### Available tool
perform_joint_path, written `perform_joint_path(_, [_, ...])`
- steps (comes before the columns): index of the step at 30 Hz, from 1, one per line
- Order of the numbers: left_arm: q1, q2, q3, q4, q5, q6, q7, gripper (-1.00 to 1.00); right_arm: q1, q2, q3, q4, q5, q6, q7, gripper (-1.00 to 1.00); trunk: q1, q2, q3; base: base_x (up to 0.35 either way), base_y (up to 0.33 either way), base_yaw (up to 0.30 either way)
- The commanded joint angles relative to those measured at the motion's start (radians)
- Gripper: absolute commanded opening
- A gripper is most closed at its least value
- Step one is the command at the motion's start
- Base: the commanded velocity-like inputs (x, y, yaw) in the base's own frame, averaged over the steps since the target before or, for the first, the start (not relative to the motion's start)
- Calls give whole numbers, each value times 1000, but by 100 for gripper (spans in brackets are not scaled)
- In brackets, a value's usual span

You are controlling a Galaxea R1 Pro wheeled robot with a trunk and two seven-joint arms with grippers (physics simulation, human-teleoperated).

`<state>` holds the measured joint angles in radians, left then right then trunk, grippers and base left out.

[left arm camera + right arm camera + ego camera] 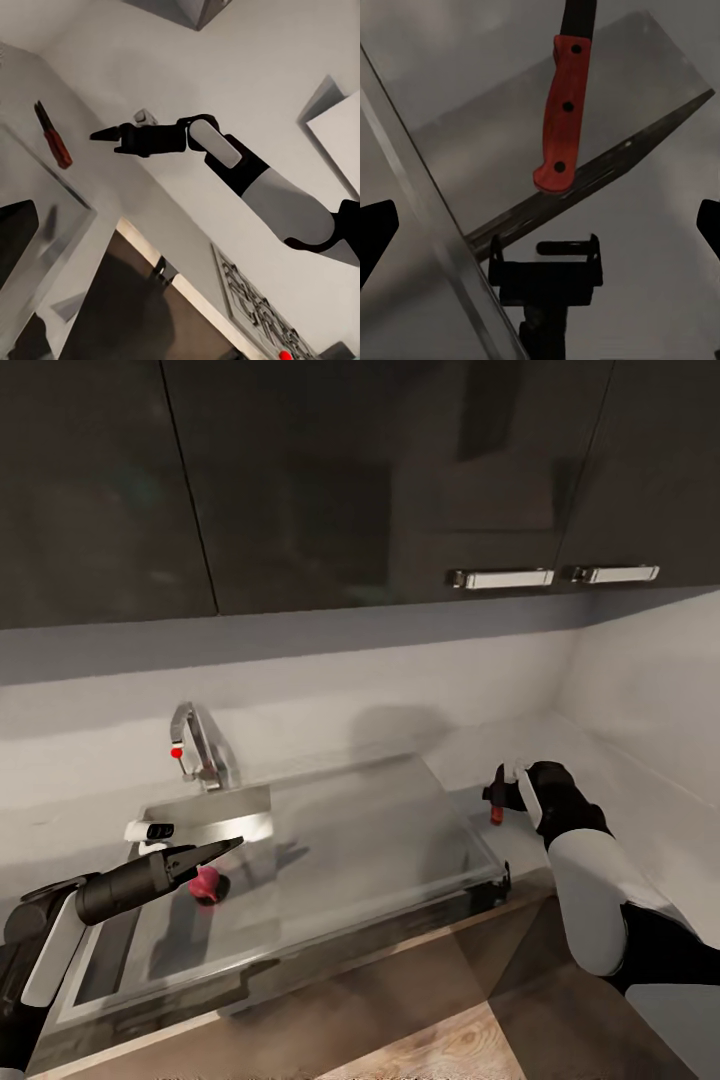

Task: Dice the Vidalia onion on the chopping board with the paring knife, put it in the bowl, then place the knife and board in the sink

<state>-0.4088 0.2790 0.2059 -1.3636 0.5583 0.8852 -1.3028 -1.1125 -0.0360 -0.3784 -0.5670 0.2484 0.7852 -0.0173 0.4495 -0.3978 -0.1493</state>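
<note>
The paring knife (494, 808) (562, 112) (54, 139), with a red-brown handle and dark blade, lies at the right edge of the sink's steel drainboard (370, 840). My right gripper (497, 780) (105, 136) hangs just above the handle, open and empty. My left gripper (225, 852) reaches over the sink basin (130, 950), open, its fingertips (15, 240) at the wrist view's edges. Directly under it sits a small pinkish-red rounded thing (205, 883), which may be the onion. The chopping board and the bowl are out of view.
The chrome tap (195, 745) with its red knob (177, 753) stands behind the basin. Dark wall cabinets (300, 480) hang overhead. The countertop (610, 780) runs right into a wall corner. A black reflection of my right gripper shows at the drainboard's front right corner.
</note>
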Motion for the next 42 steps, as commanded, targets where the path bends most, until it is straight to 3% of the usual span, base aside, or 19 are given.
perform_joint_path(1, [-1,0,0,0,3,9,-1,100,-1,1,-3,-1,3,4,-1,100,1,-2,-4,0,0,0])
perform_joint_path(14, [-1,0,0,-1,3,9,-1,100,-1,-3,-7,-2,2,3,-1,100,1,-2,-23,68,0,0])
perform_joint_path(42, [-1,0,0,-2,3,9,-1,100,-1,-3,-6,-2,2,-25,-1,100,1,-2,-33,58,0,0])
